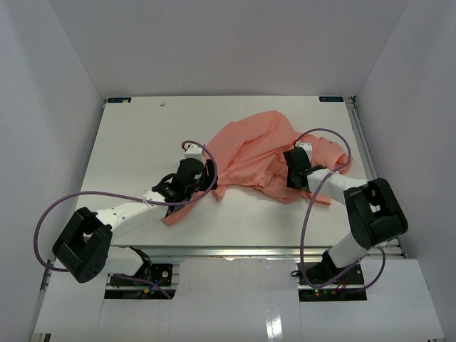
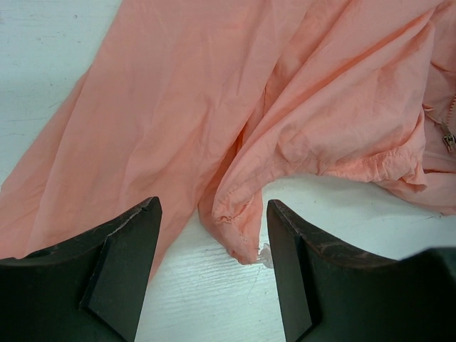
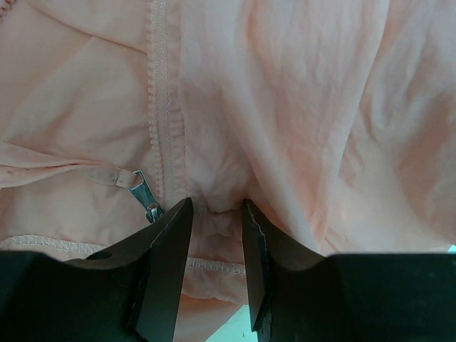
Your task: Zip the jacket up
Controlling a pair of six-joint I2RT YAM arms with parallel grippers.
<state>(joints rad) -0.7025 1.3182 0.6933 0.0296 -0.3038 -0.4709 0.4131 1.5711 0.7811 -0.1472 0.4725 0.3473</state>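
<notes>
The salmon-pink jacket (image 1: 256, 153) lies crumpled on the white table (image 1: 135, 142), right of centre. My left gripper (image 1: 206, 178) sits at the jacket's lower left edge. In the left wrist view it (image 2: 214, 206) is open, its dark fingers (image 2: 121, 263) on either side of a hem corner (image 2: 239, 228) without touching it. My right gripper (image 1: 288, 173) rests on the jacket's right part. In the right wrist view its jaws (image 3: 216, 204) stand apart over a bunched fold, beside the zipper tape (image 3: 162, 107) and the metal slider (image 3: 144, 196).
Purple cables (image 1: 43, 221) loop from both arms over the table's near side. White walls enclose the table at the left, back and right. A metal rail (image 1: 363, 135) runs along the right edge. Another zipper pull (image 2: 447, 135) shows at the far right of the left wrist view.
</notes>
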